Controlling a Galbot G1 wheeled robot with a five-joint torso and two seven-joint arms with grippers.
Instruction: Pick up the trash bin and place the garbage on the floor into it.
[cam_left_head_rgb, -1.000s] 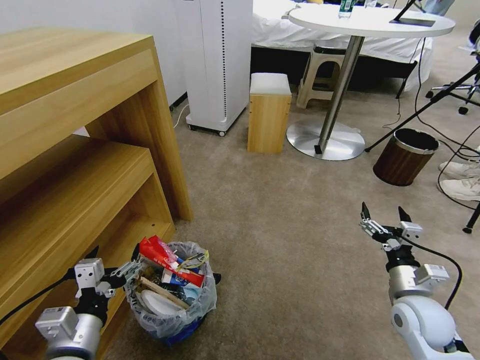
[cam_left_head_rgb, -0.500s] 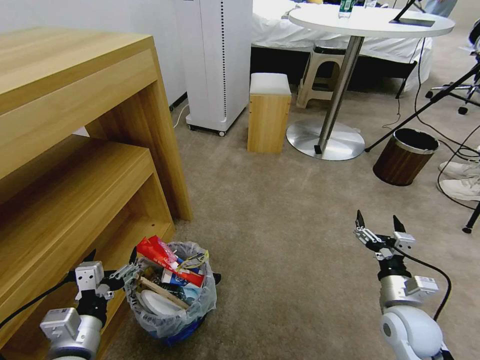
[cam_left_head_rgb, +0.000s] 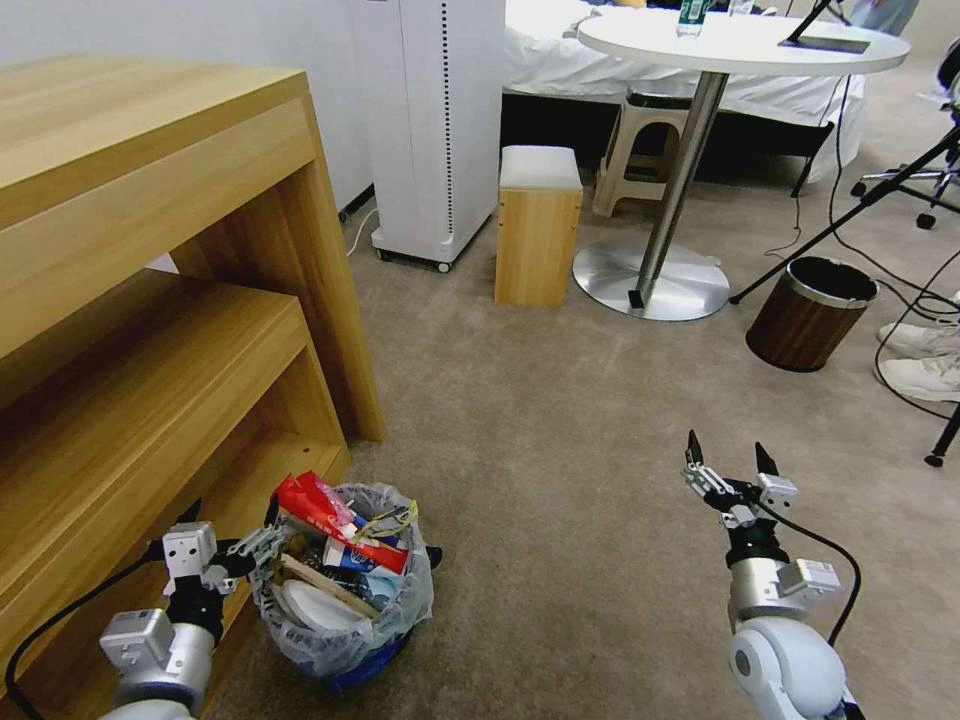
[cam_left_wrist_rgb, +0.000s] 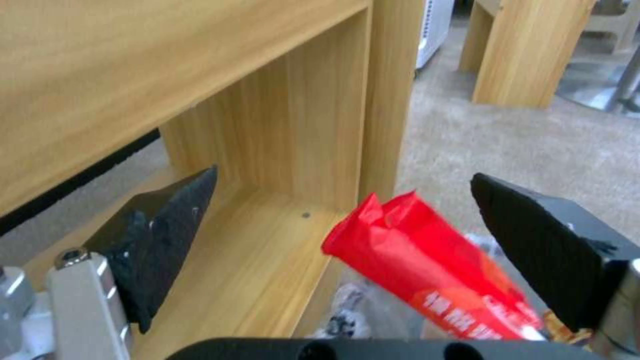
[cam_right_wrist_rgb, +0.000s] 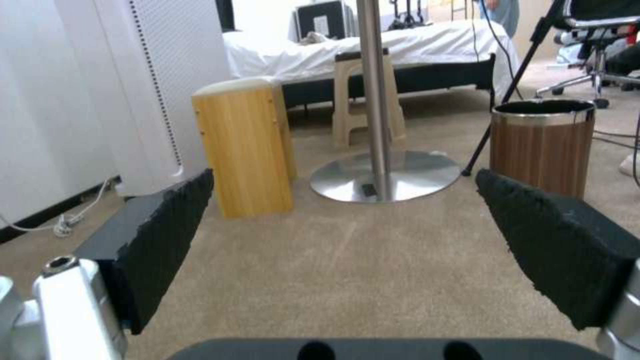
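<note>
Head view: the trash bin (cam_left_head_rgb: 345, 590) sits full of garbage at 7 o'clock on the floor (cam_left_head_rgb: 560, 420). The left end effector (cam_left_head_rgb: 228, 520) is spread wide beside its rim, empty. The right end effector (cam_left_head_rgb: 728, 462), at 4 o'clock, is wide too and holds nothing.

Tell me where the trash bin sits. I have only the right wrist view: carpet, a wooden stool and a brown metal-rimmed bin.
Observer: The trash bin stands on the floor at the robot's near left, by the foot of the wooden shelf unit.
Operator: Report what's in it.
Observer: It is full. A red packet sticks up above the rim, over a wooden stick and a white slipper.
Operator: Give me the left gripper.
Observer: The left gripper is open, level with the bin's left rim. I cannot tell whether it touches the bag.
</note>
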